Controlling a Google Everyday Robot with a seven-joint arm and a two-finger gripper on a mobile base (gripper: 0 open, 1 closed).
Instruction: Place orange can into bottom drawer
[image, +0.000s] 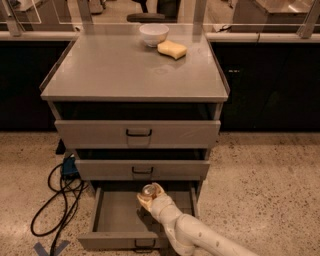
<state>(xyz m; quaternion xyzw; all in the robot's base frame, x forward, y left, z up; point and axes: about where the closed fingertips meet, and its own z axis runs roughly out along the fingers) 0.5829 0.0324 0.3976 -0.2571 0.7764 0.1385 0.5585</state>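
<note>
Gripper over bottom drawer: smooth plastic, seemingly; drawer matt metal; orange can top shiny.

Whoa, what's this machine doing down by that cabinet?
A robot arm is putting a drink away. Its gripper holds the orange can upright inside the pulled-out bottom drawer and has not yet let go. A white bowl and a yellow sponge sit on the cabinet top.

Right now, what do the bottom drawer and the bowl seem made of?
The bottom drawer looks like painted metal: matte grey, thin flat walls. The bowl is probably glazed ceramic: smooth white. The gripper holds the orange can over that drawer.
</note>
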